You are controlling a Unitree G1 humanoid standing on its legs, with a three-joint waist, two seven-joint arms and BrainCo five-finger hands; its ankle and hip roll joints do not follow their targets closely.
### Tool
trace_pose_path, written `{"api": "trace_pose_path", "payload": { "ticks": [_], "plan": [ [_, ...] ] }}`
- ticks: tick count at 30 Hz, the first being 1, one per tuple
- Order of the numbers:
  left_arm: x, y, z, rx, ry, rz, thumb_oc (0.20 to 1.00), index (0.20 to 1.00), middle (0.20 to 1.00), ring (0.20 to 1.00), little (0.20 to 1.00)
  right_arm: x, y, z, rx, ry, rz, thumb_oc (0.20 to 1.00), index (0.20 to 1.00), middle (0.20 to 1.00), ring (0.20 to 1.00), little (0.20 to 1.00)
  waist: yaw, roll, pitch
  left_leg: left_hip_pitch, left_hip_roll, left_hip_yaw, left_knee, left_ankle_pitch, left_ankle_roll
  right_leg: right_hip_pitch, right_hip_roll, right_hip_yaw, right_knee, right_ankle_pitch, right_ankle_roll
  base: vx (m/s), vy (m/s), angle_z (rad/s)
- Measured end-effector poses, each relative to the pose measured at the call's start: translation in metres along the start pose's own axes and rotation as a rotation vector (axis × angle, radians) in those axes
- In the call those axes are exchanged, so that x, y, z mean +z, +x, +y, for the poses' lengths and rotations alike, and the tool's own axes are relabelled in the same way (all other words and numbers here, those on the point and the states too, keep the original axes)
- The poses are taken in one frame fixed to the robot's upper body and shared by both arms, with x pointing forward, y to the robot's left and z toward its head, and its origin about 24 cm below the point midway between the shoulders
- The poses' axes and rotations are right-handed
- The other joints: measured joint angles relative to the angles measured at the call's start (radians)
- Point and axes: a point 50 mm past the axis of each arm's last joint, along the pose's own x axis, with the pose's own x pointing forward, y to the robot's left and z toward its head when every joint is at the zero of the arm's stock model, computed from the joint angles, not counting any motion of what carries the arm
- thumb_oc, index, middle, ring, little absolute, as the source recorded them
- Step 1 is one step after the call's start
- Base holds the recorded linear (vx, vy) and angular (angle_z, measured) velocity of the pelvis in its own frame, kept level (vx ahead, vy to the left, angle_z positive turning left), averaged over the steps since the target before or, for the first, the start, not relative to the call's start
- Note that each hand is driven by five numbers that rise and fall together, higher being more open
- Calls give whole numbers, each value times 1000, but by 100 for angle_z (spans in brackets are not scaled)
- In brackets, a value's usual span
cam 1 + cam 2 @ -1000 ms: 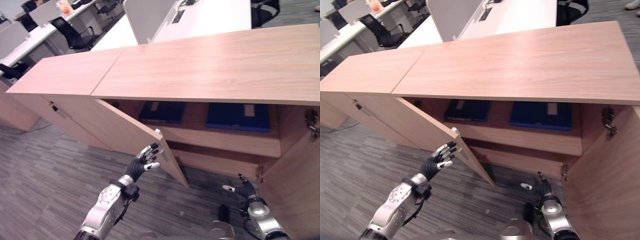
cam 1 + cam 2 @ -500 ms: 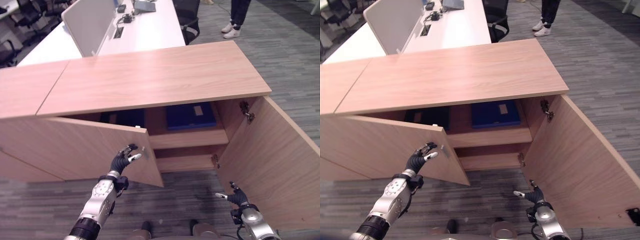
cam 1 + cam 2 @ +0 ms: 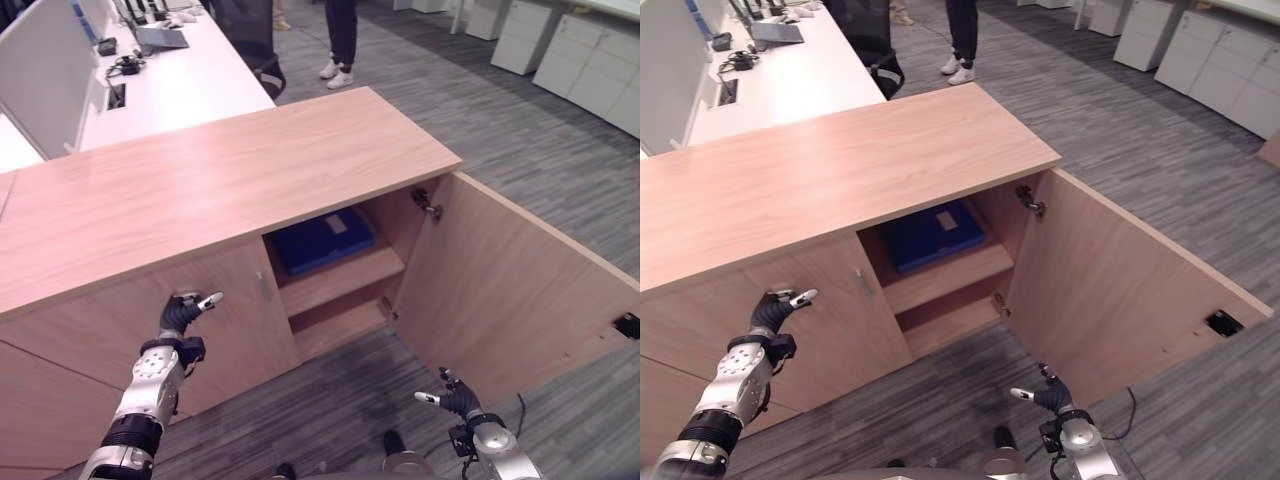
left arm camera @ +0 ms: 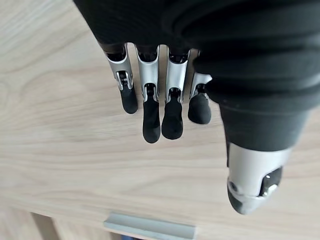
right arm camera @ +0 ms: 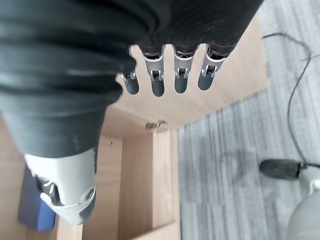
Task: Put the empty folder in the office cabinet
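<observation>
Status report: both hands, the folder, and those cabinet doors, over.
Left hand open, fingers flat at the near-shut left door. Right hand open, low, holding nothing. Blue folder lying on the upper shelf. Right door wide open.

Even, bright indoor light; the cabinet (image 3: 330, 250) interior lies in shade, and close hand covers blur.

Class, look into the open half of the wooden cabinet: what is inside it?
A blue folder lies flat on the upper shelf of the cabinet. The lower compartment looks bare as far as it shows. The left door, nearly shut, hides the rest.
</observation>
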Motion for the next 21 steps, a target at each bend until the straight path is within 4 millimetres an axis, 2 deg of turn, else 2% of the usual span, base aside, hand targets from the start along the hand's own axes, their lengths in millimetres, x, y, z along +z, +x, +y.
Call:
{"api": "trace_pose_path", "payload": {
  "ticks": [3,4,5,7,8,9,10,11,12,13,14,15,18,21],
  "plan": [
    [1,0,1,6,0,-6,1000,1000,1000,1000,1000,-11,-5,0,-3,9,33,1000,1000,1000,1000,1000,-12,-14,-9,-3,6,3,0,5,-7,-14,10,-17,0,1,1,-30,3,-11],
    [0,-1,-1,6,-6,-11,1000,1000,1000,1000,1000,-15,-6,-1,-12,19,43,1000,1000,1000,1000,1000,-7,-15,-11,-4,8,6,0,6,-7,-20,11,-18,0,0,0,-64,-49,-25],
    [1,-2,-4,2,-11,-19,1000,1000,1000,1000,1000,-16,-6,-2,-15,17,50,1000,1000,1000,1000,1000,5,-17,-12,-5,11,25,0,8,-9,-35,6,-49,3,-5,-9,-85,-60,-53],
    [2,-3,-9,-13,-23,-33,1000,1000,1000,1000,1000,-14,-5,-2,-17,19,47,1000,1000,1000,1000,1000,35,-20,-10,-9,26,71,0,13,0,-64,-27,-168,16,-3,-16,-159,-55,-58],
    [0,-7,-17,-38,-31,-36,1000,1000,1000,1000,1000,-14,-4,0,-17,24,51,1000,1000,1000,1000,1000,47,-11,-5,-14,45,105,15,28,-5,-85,-61,-351,41,-34,-76,-127,-78,-52],
    [3,-13,-28,-78,-43,-67,1000,1000,1000,1000,1000,-15,0,-4,-29,21,67,1000,1000,1000,1000,1000,68,12,2,-8,73,130,11,27,-4,-106,-111,-556,127,-42,-103,-110,-108,-54],
    [1,-18,-34,-109,-42,-78,1000,1000,1000,1000,1000,-14,2,-5,-36,22,71,1000,1000,1000,1000,1000,90,23,8,-3,89,144,18,28,-8,-121,-140,-588,203,-43,-98,-73,-96,-51],
    [-2,-21,-37,-126,-47,-74,1000,1000,1000,1000,1000,-13,3,-5,-40,21,72,1000,1000,1000,1000,1000,99,26,9,2,100,153,15,32,-13,-121,-190,-633,269,-56,-97,-110,-107,-38],
    [-3,-25,-36,-134,-47,-76,1000,1000,1000,1000,1000,-14,3,-4,-39,25,80,1000,1000,1000,1000,1000,112,14,3,6,98,165,14,32,-21,-127,-237,-669,331,-53,-81,-33,-112,-27],
    [-5,-28,-32,-131,-40,-72,1000,1000,1000,1000,1000,-14,5,-3,-39,28,84,1000,1000,1000,1000,1000,114,3,-3,10,95,167,15,31,-30,-113,-253,-672,331,-29,-84,-43,-182,-34],
    [-7,-31,-27,-131,-23,-64,1000,1000,1000,1000,1000,-14,5,-1,-40,33,88,1000,1000,1000,1000,1000,116,-17,-13,13,93,166,16,35,-59,-87,-258,-663,321,13,-74,-23,-210,-33],
    [-15,-34,-32,-135,-54,-44,1000,1000,1000,1000,1000,-14,7,-11,-69,32,97,1000,1000,1000,1000,1000,116,14,-5,26,120,172,19,37,-69,-81,-226,-659,317,11,-45,-8,-236,-32],
    [-31,-52,-77,-327,-68,0,1000,1000,1000,1000,1000,-27,0,-57,-214,35,159,1000,1000,1000,1000,1000,111,123,7,-5,172,153,95,39,-59,-87,-159,-606,263,7,-58,40,-296,-45],
    [-36,-58,-81,-373,-76,12,1000,1000,1000,1000,1000,-29,-2,-61,-223,20,165,1000,1000,1000,1000,1000,100,136,0,-7,192,149,145,38,-60,-89,-131,-560,223,10,-61,31,-228,-63]
  ]
}}
